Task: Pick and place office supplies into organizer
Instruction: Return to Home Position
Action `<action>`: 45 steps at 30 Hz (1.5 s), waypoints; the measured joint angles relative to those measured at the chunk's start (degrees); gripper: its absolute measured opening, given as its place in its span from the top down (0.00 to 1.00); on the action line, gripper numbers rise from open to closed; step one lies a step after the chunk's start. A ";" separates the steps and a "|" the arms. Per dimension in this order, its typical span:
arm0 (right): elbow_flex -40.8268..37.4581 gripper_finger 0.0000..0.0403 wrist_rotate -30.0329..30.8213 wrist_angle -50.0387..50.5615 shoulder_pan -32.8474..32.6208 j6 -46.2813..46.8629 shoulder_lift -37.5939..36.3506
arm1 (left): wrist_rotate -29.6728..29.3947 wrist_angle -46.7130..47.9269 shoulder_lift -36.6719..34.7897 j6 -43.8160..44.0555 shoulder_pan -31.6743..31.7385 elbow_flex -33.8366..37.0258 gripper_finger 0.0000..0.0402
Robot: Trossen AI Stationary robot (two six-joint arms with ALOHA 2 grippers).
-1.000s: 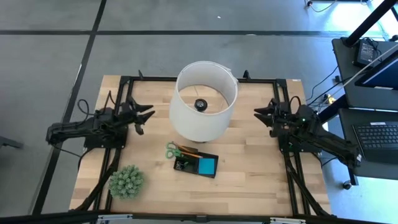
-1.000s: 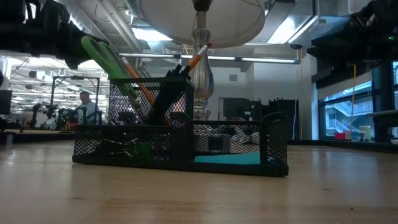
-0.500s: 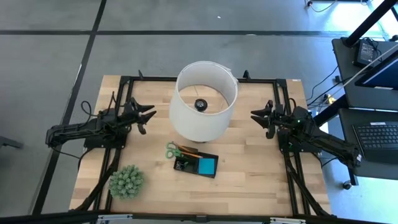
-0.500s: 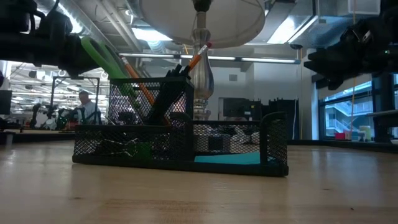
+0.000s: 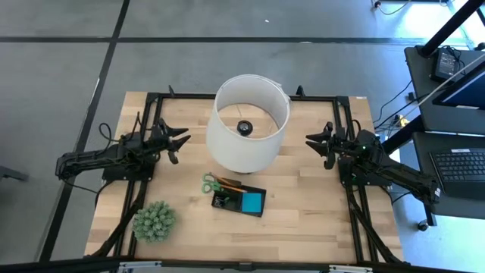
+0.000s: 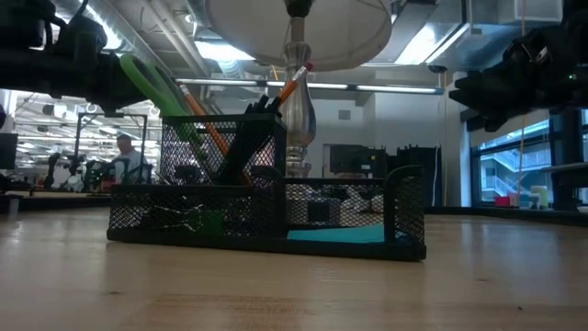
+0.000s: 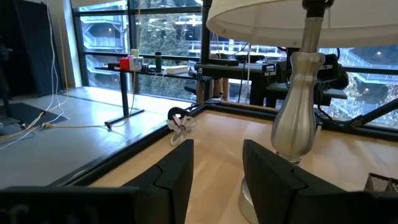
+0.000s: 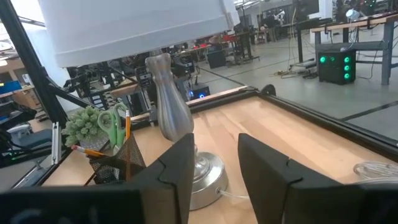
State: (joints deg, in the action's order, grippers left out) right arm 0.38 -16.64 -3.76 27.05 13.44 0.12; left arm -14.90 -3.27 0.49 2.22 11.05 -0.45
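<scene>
High view: the left gripper [image 5: 179,141] is at centre left and the right gripper [image 5: 315,142] at centre right, flanking the white lampshade [image 5: 250,125]. In my wrist views both pairs of fingers stand apart, with nothing between them. The black organizer [image 6: 409,207] sits on the table [image 5: 318,220] at lower centre, just below the lampshade. The blue sticky-note pad [image 5: 252,202] lies flat in its right compartment. The green-handled scissors [image 5: 210,183] and orange pencil [image 6: 292,85] lean out of its left one. A green speck behind the mesh is possibly the eraser.
</scene>
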 joint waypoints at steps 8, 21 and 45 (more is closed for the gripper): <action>0.00 0.69 0.00 -0.01 0.00 -0.25 0.00 | 0.00 0.01 0.02 0.01 0.00 0.00 0.67; 0.00 0.69 0.01 -0.03 -0.01 -0.23 0.00 | -0.02 0.02 0.02 0.02 0.00 0.00 0.67; 0.02 0.69 0.02 -0.05 -1.84 -0.08 0.02 | -0.04 0.04 0.02 0.02 0.00 0.00 0.67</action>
State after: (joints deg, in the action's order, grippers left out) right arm 0.40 -16.62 -3.81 25.21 13.36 0.14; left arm -14.94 -3.23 0.51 2.24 11.05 -0.45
